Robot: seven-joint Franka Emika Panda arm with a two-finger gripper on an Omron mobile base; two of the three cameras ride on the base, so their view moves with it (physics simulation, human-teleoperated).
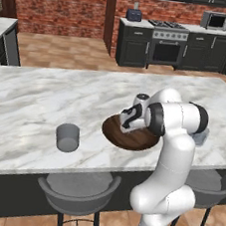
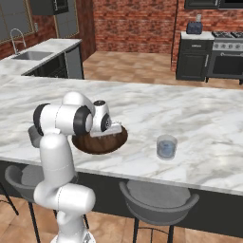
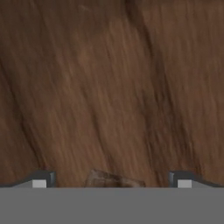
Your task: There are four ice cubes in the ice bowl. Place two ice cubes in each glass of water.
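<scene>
While hovering low in the wooden bowl (image 3: 113, 87), I am holding my gripper (image 3: 111, 181) spread wide — an ice cube (image 3: 111, 180) sitting between its tips.

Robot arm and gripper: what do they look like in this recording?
The arm is built of glossy white rounded segments with black bands at the joints; no cables or markings are visible. The gripper has a white body with dark parts, and its fingertips appear as small grey blocks with pale pads.
</scene>
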